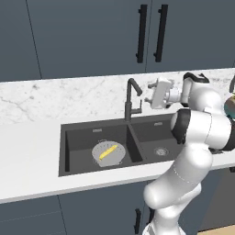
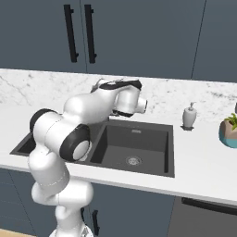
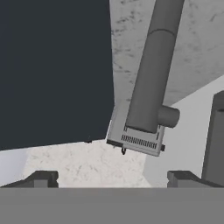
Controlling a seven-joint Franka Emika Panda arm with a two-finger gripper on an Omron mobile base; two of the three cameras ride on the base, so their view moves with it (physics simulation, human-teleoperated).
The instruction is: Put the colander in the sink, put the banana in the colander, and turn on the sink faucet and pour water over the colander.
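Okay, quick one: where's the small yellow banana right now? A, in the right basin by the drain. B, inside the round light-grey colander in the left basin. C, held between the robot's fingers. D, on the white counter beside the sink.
B: the small yellow banana lies inside the round light-grey perforated colander, which sits in the left basin of the dark grey double-basin sink.

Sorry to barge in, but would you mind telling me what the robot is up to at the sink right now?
The colander already sits in the left basin of the sink, with the banana lying inside it. The robot's arm is now raised beside the sink faucet, with its open claw close to the faucet and holding nothing. In the hand view, the faucet's spout and short nozzle fill the space ahead of the fingertips. No water shows yet, so turning the faucet on looks like what remains.
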